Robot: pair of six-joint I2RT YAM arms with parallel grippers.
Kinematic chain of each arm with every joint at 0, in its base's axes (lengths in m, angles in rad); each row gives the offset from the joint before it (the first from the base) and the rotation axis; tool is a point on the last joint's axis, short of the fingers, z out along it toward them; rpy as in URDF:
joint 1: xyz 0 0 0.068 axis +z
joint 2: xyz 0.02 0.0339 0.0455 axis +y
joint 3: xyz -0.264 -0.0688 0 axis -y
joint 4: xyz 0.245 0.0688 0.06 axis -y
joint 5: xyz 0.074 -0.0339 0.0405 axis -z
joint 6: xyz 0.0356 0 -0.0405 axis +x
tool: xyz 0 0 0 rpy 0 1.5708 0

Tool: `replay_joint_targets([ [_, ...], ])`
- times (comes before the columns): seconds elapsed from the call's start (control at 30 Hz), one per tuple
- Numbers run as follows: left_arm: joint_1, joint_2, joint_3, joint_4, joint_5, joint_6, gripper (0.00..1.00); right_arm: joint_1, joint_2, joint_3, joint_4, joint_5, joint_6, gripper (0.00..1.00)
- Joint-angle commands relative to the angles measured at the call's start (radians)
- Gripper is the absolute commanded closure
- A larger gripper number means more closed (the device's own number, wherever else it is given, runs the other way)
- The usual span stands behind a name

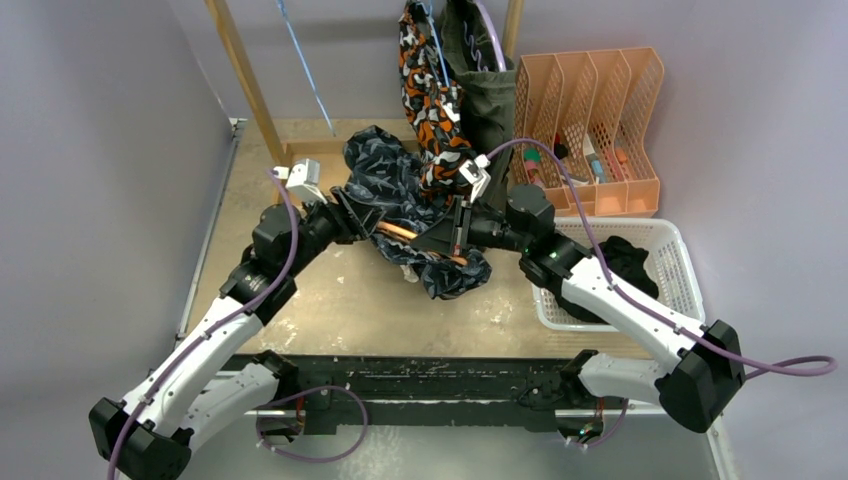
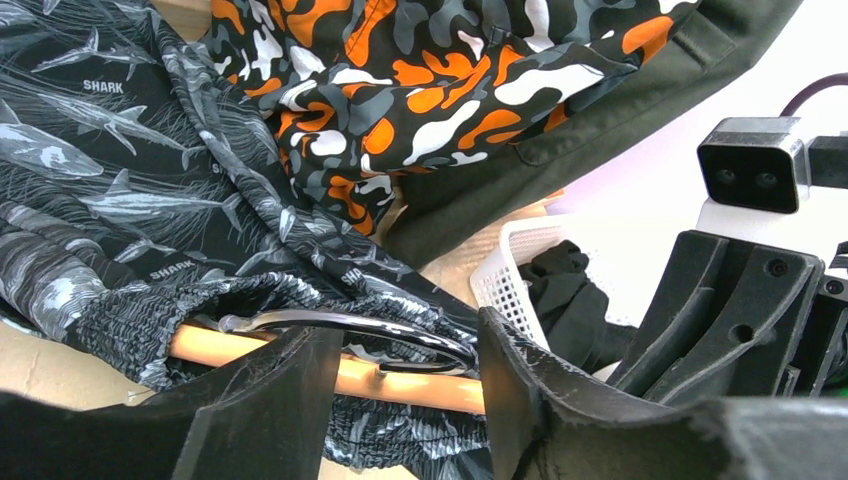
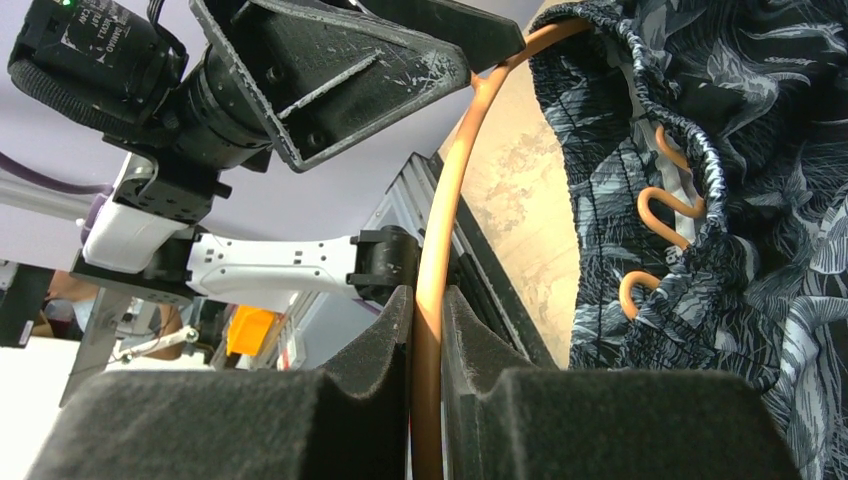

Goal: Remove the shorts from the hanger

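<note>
Shorts, the dark shark-print shorts [image 2: 120, 190], drape the hanger [image 3: 447, 200] mid-table [image 1: 330, 300]; right gripper [image 3: 428, 300] pinches its rod tight, left gripper [image 2: 410, 350] straddles the bar, jaws half apart.

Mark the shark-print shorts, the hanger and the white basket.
shark-print shorts [image 1: 385, 175]: top view, on the bunched dark cloth at the table's middle.
hanger [image 2: 215, 347]: left wrist view, on its orange bar below the waistband.
white basket [image 1: 683, 265]: top view, on its right wall.
</note>
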Motion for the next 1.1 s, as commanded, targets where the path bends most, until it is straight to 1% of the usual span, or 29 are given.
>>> replay_joint_targets([
  [0.0,0.006,-0.015,0.021,-0.024,0.016,0.039,0.51,-0.003,-0.025,0.014,0.166,-0.023,0.021,1.00],
  [0.1,0.005,-0.030,0.014,0.002,-0.001,0.037,0.62,-0.003,-0.022,0.014,0.165,-0.023,0.021,1.00],
  [0.17,0.005,-0.028,0.021,-0.004,-0.006,0.049,0.70,-0.003,-0.024,0.013,0.163,-0.017,0.021,1.00],
  [0.23,0.005,-0.021,0.034,-0.025,-0.007,0.063,0.77,-0.003,-0.026,0.013,0.159,-0.013,0.020,1.00],
  [0.3,0.005,-0.014,0.043,-0.040,0.007,0.078,0.91,-0.003,-0.025,0.014,0.156,-0.012,0.017,1.00],
  [0.33,0.005,-0.011,0.045,-0.041,0.017,0.084,0.95,-0.003,-0.025,0.014,0.155,-0.015,0.015,1.00],
  [0.4,0.005,-0.007,0.062,-0.064,0.033,0.094,1.00,-0.003,-0.023,0.012,0.158,-0.025,0.008,0.98],
  [0.53,0.005,0.005,0.121,-0.111,0.074,0.125,1.00,-0.003,-0.025,0.001,0.172,-0.030,0.002,0.96],
  [0.57,0.005,0.008,0.133,-0.126,0.075,0.129,1.00,-0.003,-0.024,0.002,0.172,-0.031,0.001,0.94],
  [0.63,0.005,0.003,0.161,-0.164,0.045,0.137,1.00,-0.003,-0.019,0.010,0.157,-0.034,-0.014,0.88],
  [0.77,0.005,-0.011,0.239,-0.287,-0.058,0.169,1.00,-0.003,-0.028,0.032,0.091,-0.002,-0.048,0.75],
  [0.8,0.004,-0.012,0.262,-0.319,-0.076,0.181,1.00,-0.003,-0.033,0.035,0.070,0.011,-0.057,0.70],
  [0.87,0.005,-0.012,0.305,-0.373,-0.106,0.196,1.00,-0.003,-0.049,0.034,0.032,0.049,-0.079,0.57],
  [0.9,0.005,-0.014,0.324,-0.394,-0.115,0.201,1.00,-0.003,-0.056,0.068,0.010,0.066,-0.091,0.53],
  [0.97,0.005,-0.013,0.359,-0.430,-0.129,0.205,1.00,-0.003,-0.069,0.090,-0.042,0.097,-0.114,0.46],
  [1.07,0.005,-0.013,0.403,-0.479,-0.151,0.205,1.00,-0.003,-0.091,0.109,-0.100,0.135,-0.141,0.40],
])
